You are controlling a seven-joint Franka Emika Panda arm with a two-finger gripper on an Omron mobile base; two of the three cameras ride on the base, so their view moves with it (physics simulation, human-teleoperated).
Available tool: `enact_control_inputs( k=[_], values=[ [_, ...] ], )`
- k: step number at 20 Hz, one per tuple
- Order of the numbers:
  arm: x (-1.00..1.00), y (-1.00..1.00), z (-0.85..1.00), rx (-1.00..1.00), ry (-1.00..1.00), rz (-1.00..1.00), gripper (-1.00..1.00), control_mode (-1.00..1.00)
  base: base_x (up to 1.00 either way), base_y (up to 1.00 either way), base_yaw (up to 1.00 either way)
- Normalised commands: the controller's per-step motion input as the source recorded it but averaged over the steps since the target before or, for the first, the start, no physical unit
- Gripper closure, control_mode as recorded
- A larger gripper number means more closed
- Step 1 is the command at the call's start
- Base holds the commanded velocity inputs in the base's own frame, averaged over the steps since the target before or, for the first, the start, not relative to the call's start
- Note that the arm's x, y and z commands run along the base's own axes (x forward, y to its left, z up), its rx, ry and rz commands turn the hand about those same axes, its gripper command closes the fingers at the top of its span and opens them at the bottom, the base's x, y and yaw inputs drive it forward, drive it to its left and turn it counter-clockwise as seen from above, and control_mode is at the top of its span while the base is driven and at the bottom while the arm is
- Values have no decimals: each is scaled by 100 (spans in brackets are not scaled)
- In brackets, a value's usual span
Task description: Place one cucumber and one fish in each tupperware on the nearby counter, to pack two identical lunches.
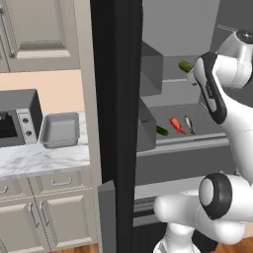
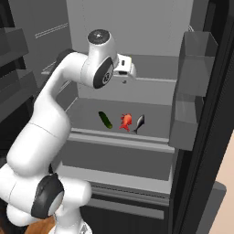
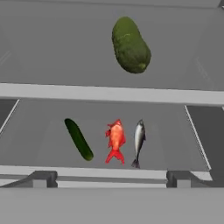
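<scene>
Open fridge (image 2: 137, 27), grey inside, door swung wide with its bins (image 2: 192, 91) on the right; beyond the dark door edge, a marbled counter (image 1: 34, 158) over beige cabinets. On the counter sits a grey tray-like container (image 1: 60, 130), toward the back and just beside a dark toaster oven (image 1: 17, 118); it looks empty, so packing has not begun there. The second container I cannot find in these views. Food is all in the fridge. Upper shelf (image 3: 109, 93): one fat cucumber (image 3: 130, 44), lying well back from the front lip. Lower shelf (image 2: 114, 135): a slimmer cucumber (image 3: 78, 139), a red-orange fish (image 3: 115, 140) and a silvery fish (image 3: 138, 142) in a row near the front edge, cucumber at the left, red fish in the middle, grey fish just beside it but apart. They lie lengthwise toward the opening, which should suit a straight reach. The arm (image 2: 59, 105) is raised in front of the shelves with the gripper (image 3: 109, 178) facing in, fingers spread to their widest and holding nothing; tips frame the lower row. My reading: it is lining up a first pick, wide open so either fish or cucumber fits between. Risk: the two fish lie close, and a pinch on one may nudge its neighbour.
</scene>
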Motion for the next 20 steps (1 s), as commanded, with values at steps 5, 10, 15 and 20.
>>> enact_control_inputs(
  k=[5, 10, 15, 20],
  values=[
    [65, -26, 23, 0, -3, 0, -100, -100, 0, 0, 0],
    [86, -28, 19, 0, 0, 0, -100, -100, 0, 0, 0],
    [80, -10, 1, 2, 0, 7, -100, -100, 0, 0, 0],
    [49, 0, -6, 0, 0, 12, -100, -100, 0, 0, 0]
  ],
)
